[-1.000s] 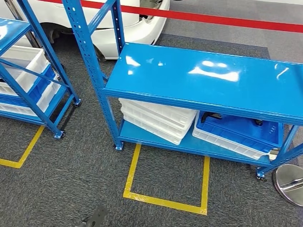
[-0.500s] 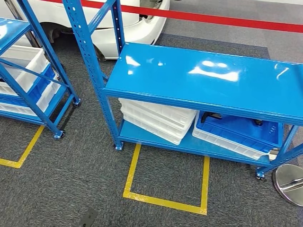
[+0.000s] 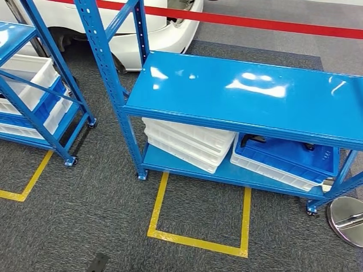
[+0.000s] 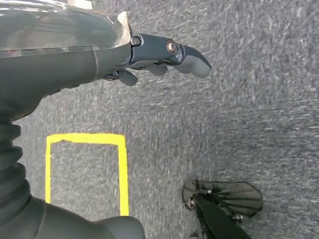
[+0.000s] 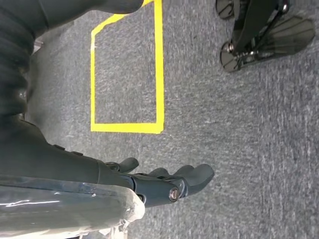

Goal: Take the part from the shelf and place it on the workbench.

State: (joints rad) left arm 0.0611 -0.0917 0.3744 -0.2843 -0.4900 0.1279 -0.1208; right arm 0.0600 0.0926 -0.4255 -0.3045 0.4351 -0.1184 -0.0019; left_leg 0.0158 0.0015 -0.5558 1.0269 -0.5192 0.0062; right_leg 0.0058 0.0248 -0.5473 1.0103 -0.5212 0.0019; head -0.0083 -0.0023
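Left robot hand (image 4: 165,55) and right robot hand (image 5: 169,181) hang empty over grey carpet, fingers loosely apart. Blue metal shelf (image 3: 248,96) stands ahead; a dark part (image 3: 252,139) lies in its blue plastic tray (image 3: 291,158).

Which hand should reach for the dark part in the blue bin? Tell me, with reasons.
Right, probably. The blue bin holding the dark part sits on the lower shelf's right side, nearer the right hand; stacked white bins lie on the left. Both it and the left hand hang empty.

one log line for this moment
phase: at shelf | left hand: open, empty | right hand: open, empty | blue bin: lower shelf
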